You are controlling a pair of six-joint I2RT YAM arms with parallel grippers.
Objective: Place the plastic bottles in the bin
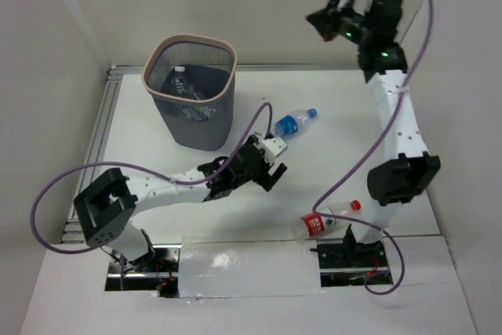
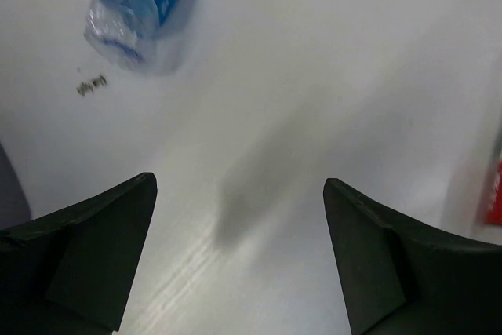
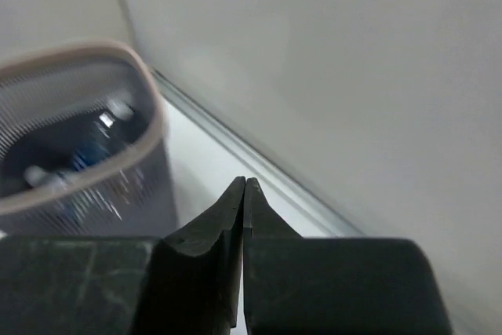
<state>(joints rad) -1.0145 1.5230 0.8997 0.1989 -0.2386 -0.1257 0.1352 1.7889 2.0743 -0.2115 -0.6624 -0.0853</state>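
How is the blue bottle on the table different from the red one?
The blue bottle has a blue label and blue cap; the red bottle has a red label and red cap. The blue bottle lies mid-table, close to the left hand; the red bottle lies at the near edge by the right arm's base. Both are clear, lie on their sides, and are not in the bin yet.

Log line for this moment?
left gripper open near blue bottle | right gripper shut, empty, raised | red bottle on table | bin holds bottles
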